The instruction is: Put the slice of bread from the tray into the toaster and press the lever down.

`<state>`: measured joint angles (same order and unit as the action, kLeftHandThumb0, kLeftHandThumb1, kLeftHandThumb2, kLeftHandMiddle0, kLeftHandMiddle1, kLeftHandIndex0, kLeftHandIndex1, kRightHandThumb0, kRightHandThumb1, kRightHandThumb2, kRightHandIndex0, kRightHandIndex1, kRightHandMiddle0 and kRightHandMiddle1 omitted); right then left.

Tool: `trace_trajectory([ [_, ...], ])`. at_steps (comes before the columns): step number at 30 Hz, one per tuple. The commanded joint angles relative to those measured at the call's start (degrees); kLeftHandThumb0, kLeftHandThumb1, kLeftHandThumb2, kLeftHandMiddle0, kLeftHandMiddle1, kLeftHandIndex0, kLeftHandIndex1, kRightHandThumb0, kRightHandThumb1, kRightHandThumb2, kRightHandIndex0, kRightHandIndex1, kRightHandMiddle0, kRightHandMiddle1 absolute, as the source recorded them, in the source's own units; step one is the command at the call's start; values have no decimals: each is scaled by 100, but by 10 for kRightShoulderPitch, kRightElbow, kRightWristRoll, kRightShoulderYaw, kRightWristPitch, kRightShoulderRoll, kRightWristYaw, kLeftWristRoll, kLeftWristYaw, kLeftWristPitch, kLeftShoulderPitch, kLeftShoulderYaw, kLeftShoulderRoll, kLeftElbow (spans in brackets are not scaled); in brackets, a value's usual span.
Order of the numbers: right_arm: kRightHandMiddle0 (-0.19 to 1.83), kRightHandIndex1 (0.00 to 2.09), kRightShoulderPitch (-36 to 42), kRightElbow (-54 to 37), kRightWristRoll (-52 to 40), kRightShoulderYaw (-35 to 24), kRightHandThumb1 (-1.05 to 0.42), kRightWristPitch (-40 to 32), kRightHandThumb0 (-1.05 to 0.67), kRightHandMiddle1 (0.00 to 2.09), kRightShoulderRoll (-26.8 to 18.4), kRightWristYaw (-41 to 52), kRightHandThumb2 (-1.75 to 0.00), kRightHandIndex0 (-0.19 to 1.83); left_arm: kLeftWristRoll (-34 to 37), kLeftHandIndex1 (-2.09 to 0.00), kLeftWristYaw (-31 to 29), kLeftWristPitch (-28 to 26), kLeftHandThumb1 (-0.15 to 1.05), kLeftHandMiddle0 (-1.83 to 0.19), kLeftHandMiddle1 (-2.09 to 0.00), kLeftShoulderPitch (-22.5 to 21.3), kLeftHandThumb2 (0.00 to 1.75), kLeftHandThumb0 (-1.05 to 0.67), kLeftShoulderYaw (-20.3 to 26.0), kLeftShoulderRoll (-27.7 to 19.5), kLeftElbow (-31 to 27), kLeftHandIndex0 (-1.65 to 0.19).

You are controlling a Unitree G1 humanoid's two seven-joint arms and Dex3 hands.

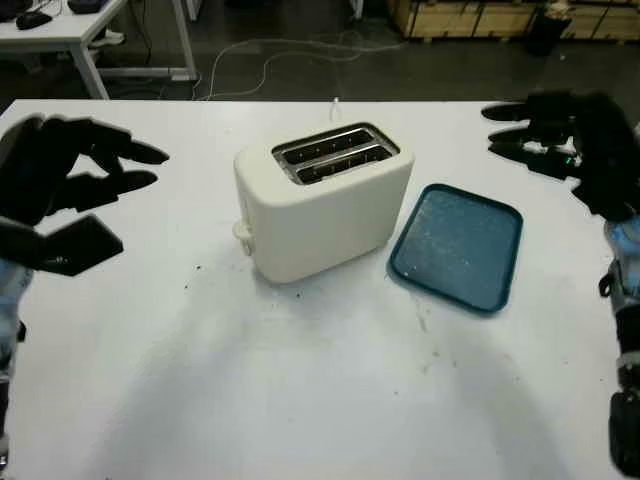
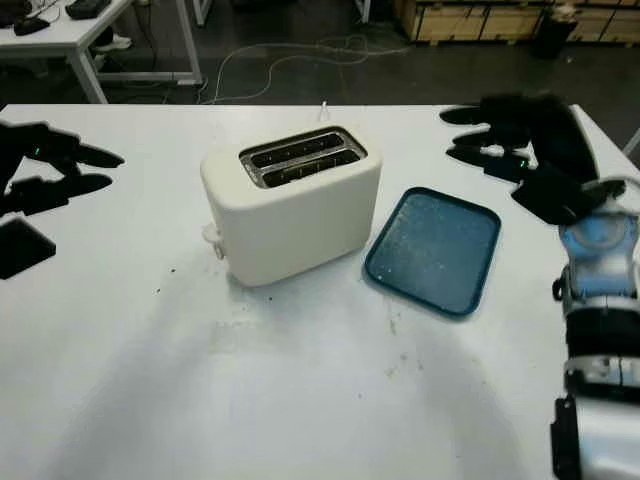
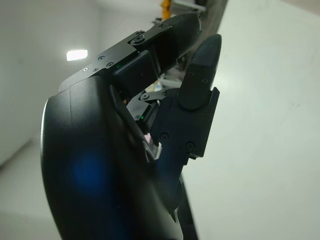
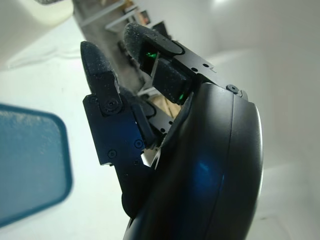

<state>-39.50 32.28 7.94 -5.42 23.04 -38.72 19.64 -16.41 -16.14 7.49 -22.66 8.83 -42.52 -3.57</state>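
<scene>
Bread slice absent from flat blue plastic tray (image 1: pixel 460 246); judged light, crumbly. Both hands (image 1: pixel 60 190) (image 2: pixel 525 140) released, holding nothing.

White table (image 1: pixel 300 400), floor cable (image 1: pixel 270 55) behind.

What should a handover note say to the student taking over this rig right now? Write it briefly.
Left hand: open, raised over the table's left side.
Right hand: open, raised beyond the tray's far right corner.
Toaster: mid-table, can't tell whether bread is inside; lever on its left end.
Tray: right of the toaster, no bread on it, only crumbs.
Done: cannot tell.
Left: locate the bread, then load and press the lever if that isn't already done.
</scene>
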Motion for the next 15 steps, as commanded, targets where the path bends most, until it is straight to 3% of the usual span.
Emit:
trace_trajectory([
  [1, 107, 2, -27, 5, 9, 11, -75, -14, -48, 1, -17, 16, 0, 120, -11, -9, -22, -3, 76, -97, -99, -37, 0, -41, -22, -17, 15, -124],
  [5, 104, 0, -53, -4, 19, 31, -77, -52, -52, 0, -32, 54, -1, 117, -38, -10, -61, -16, 76, -96, -103, -86, 0, -40, -58, -34, 23, -127],
  [7, 104, 1, -63, -2, 30, 42, -77, -46, -53, 0, -35, 61, -1, 117, -56, -9, -72, -21, 75, -100, -95, -108, 0, -41, -75, -38, 26, -128],
  [15, 102, 0, -80, -5, 51, 80, -78, -27, -58, 0, -36, 95, -1, 115, -88, -8, -76, -39, 75, -103, -91, -138, 0, -40, -108, -22, 25, -129],
])
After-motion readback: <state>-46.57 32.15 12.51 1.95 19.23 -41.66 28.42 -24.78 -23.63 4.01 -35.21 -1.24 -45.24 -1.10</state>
